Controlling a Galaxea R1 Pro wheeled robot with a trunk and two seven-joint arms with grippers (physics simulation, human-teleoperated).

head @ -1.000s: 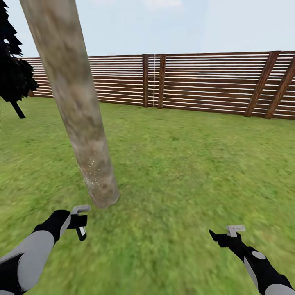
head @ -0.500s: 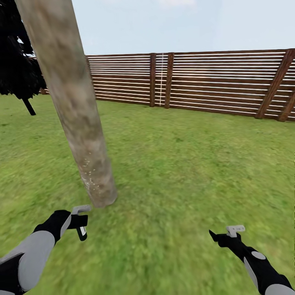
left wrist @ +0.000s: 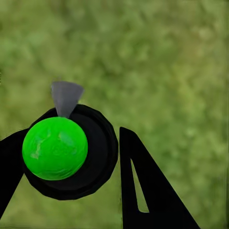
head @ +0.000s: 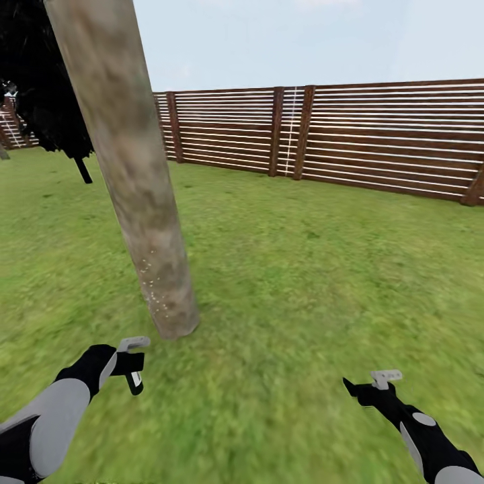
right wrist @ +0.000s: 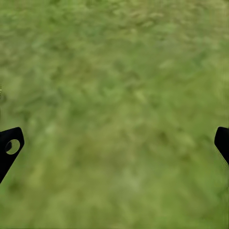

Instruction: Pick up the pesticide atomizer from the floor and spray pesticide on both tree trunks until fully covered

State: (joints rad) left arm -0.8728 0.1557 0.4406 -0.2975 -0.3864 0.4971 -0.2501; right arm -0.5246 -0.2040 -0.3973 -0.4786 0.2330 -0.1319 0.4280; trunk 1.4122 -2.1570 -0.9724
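The view has swung left; the thick mottled grey-tan tree trunk [head: 144, 222] stands nearer centre (speckled low down). Left gripper [head: 134, 366] clamps a dark round atomizer [left wrist: 71, 151]; right gripper [head: 366, 384] gapes wide.

— What colours am I getting on the tree trunk [head: 138, 195]?
— Mottled grey-tan, with pale speckles low down. My grass [head: 302, 269] is blurry green.
— And the fence [head: 376, 141]?
— Reddish-brown slats, pale gaps (striped look).
— My left gripper [left wrist: 90, 162]?
— Black, gripping something black with a bright green ball [left wrist: 55, 148] on it.
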